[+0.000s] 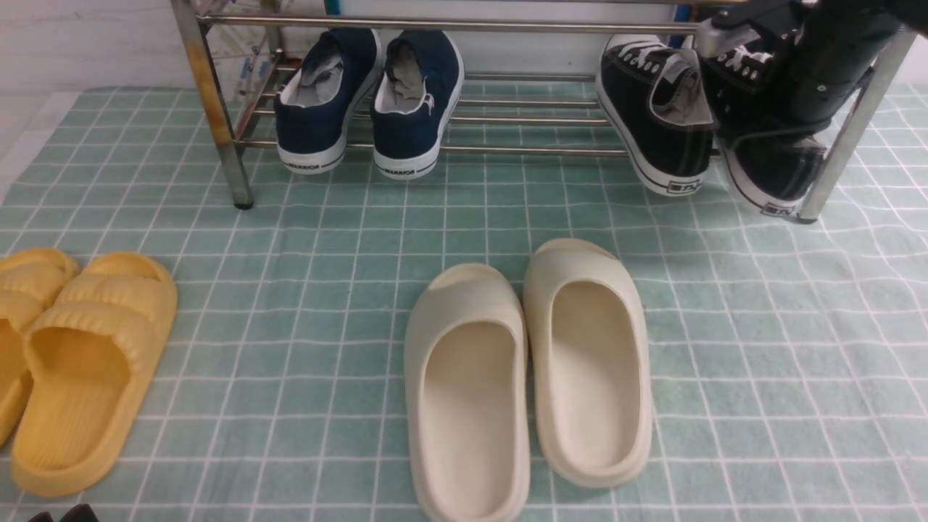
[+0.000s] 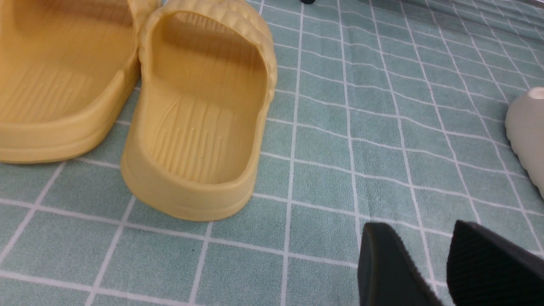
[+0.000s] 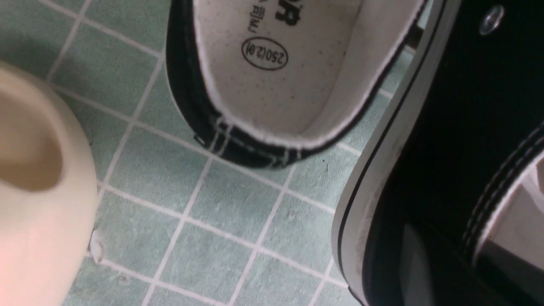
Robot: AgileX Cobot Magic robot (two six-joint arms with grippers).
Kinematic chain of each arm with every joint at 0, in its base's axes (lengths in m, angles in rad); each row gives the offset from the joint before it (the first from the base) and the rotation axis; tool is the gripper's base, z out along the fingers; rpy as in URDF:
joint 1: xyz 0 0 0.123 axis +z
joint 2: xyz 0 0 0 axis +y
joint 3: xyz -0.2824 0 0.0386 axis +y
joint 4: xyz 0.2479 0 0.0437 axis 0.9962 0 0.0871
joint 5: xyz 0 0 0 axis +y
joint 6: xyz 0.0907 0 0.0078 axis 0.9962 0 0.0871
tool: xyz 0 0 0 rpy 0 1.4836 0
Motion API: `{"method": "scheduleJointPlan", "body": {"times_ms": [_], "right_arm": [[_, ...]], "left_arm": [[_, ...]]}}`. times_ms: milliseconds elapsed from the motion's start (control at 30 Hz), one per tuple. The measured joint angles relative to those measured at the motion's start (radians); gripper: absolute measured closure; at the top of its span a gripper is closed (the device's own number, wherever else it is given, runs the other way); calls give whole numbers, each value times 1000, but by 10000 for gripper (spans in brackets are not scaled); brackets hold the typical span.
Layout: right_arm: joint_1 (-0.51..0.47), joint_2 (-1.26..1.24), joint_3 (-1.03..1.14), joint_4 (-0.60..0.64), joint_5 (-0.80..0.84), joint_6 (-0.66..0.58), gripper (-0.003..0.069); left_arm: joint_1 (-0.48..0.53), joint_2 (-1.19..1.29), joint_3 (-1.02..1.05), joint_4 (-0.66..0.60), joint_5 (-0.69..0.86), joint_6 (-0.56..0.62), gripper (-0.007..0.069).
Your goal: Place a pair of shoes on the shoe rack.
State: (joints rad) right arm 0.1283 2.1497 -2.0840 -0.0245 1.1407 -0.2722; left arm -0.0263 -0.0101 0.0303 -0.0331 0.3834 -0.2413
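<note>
The left gripper (image 2: 423,233) hangs low over the green checked cloth (image 1: 290,290) at the near edge, its fingers apart with nothing between them. Just ahead of it lie two yellow slides (image 1: 87,362). A pair of cream slides (image 1: 467,391) sits side by side near the middle. Farther off stands the metal rack (image 1: 217,109). Two navy sneakers (image 1: 370,101) rest on its lower tubes toward the left. The black sneakers (image 1: 652,123) are on the same tubes at the right end, heels tipped down over the front tube. The right-hand one lies under the right gripper (image 1: 779,109), whose fingers are together; whether they pinch the canvas cannot be told.
</note>
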Motion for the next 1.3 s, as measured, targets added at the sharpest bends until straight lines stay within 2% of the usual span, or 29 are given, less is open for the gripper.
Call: {"method": "scheduleJointPlan", "body": {"times_ms": [167, 400, 533, 633, 700, 767, 833, 1000, 1133, 1200, 1300], "right_arm": [[-7, 55, -84, 0, -43, 0, 641], [-8, 81, -94, 9, -83, 1, 641], [-7, 84, -95, 12, -84, 34, 613], [-7, 76, -95, 10, -92, 66, 548], [-7, 56, -96, 3, -101, 80, 453], [-7, 38, -97, 0, -96, 82, 396], [-7, -10, -105, -6, -57, 84, 285], [-7, -76, -108, -38, 43, 84, 193], [-24, -97, -105, -105, 104, 84, 214], [-49, -97, -93, -110, 106, 88, 263], [-115, -87, -70, -108, 107, 113, 380]], "left_arm": [[0, 0, 0, 0, 0, 0, 386], [0, 0, 0, 0, 0, 0, 386], [0, 0, 0, 0, 0, 0, 386], [0, 0, 0, 0, 0, 0, 386], [0, 0, 0, 0, 0, 0, 386], [0, 0, 0, 0, 0, 0, 386], [0, 0, 0, 0, 0, 0, 386], [0, 0, 0, 0, 0, 0, 386], [0, 0, 0, 0, 0, 0, 386], [0, 0, 0, 0, 0, 0, 386], [0, 0, 0, 0, 0, 0, 386]]}}
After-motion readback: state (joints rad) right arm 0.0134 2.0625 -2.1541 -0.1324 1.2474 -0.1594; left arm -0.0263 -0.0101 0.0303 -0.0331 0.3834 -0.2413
